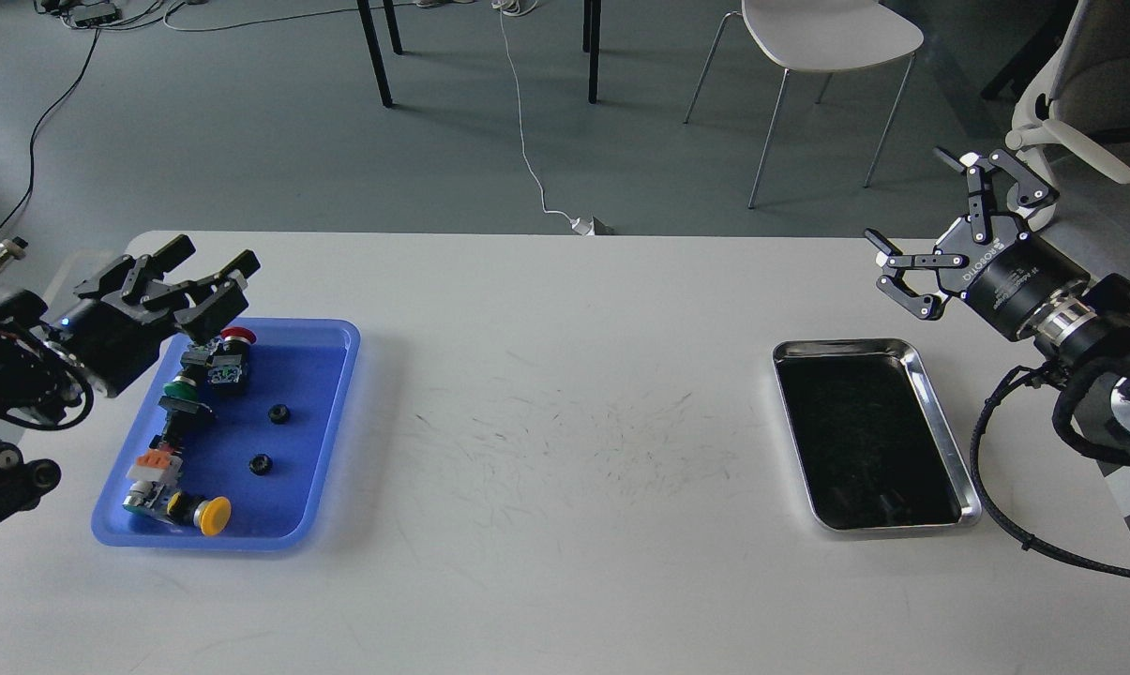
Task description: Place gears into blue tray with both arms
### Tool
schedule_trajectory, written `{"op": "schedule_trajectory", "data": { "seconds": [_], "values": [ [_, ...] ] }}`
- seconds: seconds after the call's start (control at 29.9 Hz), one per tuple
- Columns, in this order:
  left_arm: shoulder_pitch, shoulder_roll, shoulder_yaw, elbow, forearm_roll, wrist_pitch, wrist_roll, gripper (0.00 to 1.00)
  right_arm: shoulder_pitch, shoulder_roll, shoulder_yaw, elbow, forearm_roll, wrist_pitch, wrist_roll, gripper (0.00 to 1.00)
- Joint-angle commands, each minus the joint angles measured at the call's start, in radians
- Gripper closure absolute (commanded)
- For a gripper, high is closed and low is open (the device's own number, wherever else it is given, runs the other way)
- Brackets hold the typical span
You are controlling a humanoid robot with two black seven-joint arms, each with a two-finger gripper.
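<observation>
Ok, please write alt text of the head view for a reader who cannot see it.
On a white table, a blue tray at left holds two small black gears and three push-button switches; a silver tray lies at right. The open left pincer hovers over the blue tray's far corner, the open right pincer beyond the silver tray.

1. A single head view looks forward and down from above the near edge of the desk point(565, 375).
2. It stands fairly near; the desk spans the full width.
3. Beyond the far edge, floor point(246, 141) and a chair point(827, 37) show.
</observation>
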Motion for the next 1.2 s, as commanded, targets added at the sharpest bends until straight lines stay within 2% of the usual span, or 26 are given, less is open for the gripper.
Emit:
{"op": "schedule_trajectory", "data": {
  "seconds": [0.0,0.07,0.17,0.27,0.4,0.5,0.7,0.9,1.17],
  "values": [
    [-0.155,-0.05,-0.001,0.041,-0.43,-0.133,0.051,0.1,0.006,0.036,0.014,0.002,0.002,-0.023,0.0,0.04],
    [-0.219,-0.087,-0.001,0.107,-0.65,-0.207,0.07,0.09,0.001,0.049,0.036,0.002,0.006,-0.038,-0.001,0.03],
    [-0.268,-0.155,-0.001,0.234,-0.873,-0.336,0.074,0.07,-0.006,0.079,0.057,0.002,0.012,-0.052,-0.001,0.01],
    [-0.279,-0.228,-0.006,0.396,-1.039,-0.559,0.077,0.06,-0.023,0.096,0.074,0.001,0.018,-0.055,0.0,0.01],
    [-0.281,-0.334,-0.019,0.608,-1.153,-0.785,0.08,0.06,-0.06,0.119,0.119,-0.009,0.02,-0.057,0.0,0.01],
    [-0.281,-0.374,-0.035,0.681,-1.176,-0.899,0.082,0.04,-0.071,0.124,0.143,-0.019,0.02,-0.058,0.002,0.01],
    [-0.278,-0.399,-0.102,0.684,-1.19,-0.899,0.082,0.03,-0.097,0.126,0.2,-0.029,0.022,-0.124,0.031,0.01],
    [-0.273,-0.437,-0.108,0.685,-1.196,-0.867,0.085,0.02,-0.103,0.139,0.202,-0.027,0.022,-0.126,0.032,0.01],
    [-0.265,-0.466,-0.177,0.707,-1.295,-0.838,0.132,0.02,-0.112,0.141,0.203,-0.026,0.022,-0.126,0.032,0.01]
  ]
}}
